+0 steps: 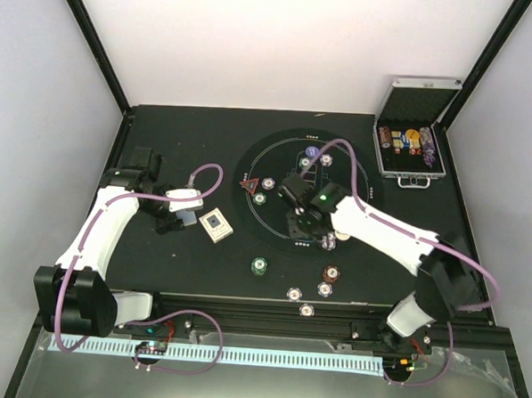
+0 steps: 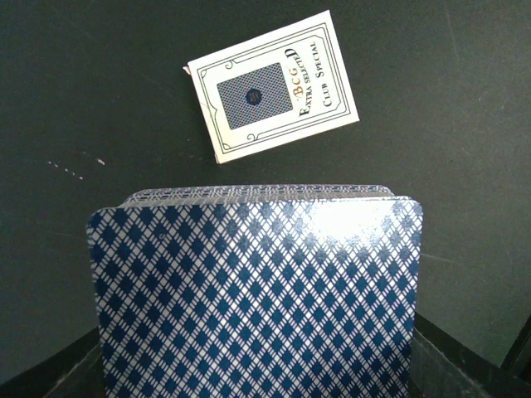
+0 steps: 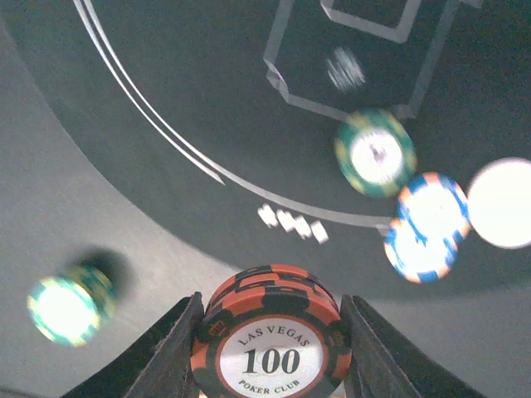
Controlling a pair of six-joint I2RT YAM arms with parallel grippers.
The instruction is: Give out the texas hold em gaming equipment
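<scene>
Sitting btwn R jaws: red chip stack (image 3: 271, 336); L jaws: deck (image 2: 257, 298).

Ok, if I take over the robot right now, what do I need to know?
Left gripper: shut on the card deck, near the card box.
Right gripper: shut on a stack of red 100 chips, by the round mat's edge.
Done: loose chips and the red triangular marker lie on and around the mat.
Left: place this stack; no cards dealt yet.

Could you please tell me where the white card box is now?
In the top view, the white card box lies on the table's left half, between the left gripper holding the deck and the round layout.
</scene>
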